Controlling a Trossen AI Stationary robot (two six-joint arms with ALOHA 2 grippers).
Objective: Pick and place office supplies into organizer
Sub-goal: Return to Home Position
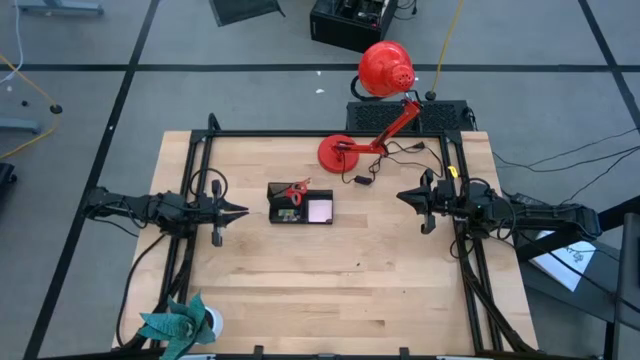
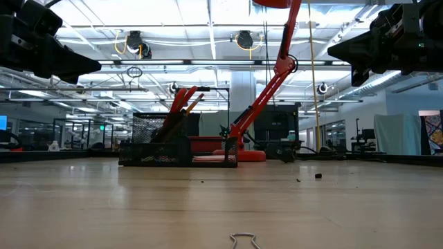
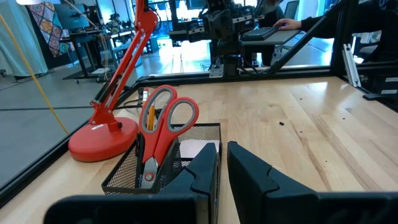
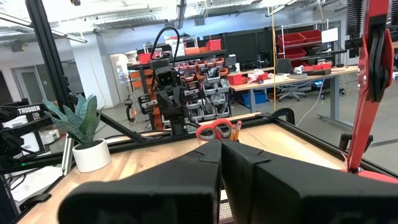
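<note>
The organizer sits in the middle of the desk holding the red scissors, orange pencil and pink notepad, with the left gripper and right gripper well apart on either side, the left slightly open, the right closed, both empty, so the job looks essentially done.

The scissors are red-handled, the pencil orange, the notepad pale pink, the mesh organizer black.

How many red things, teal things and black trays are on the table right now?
Red: 2, lamp and scissors
Teal: 1, plant
Black tray: 1, organizer
Total: 4
</note>
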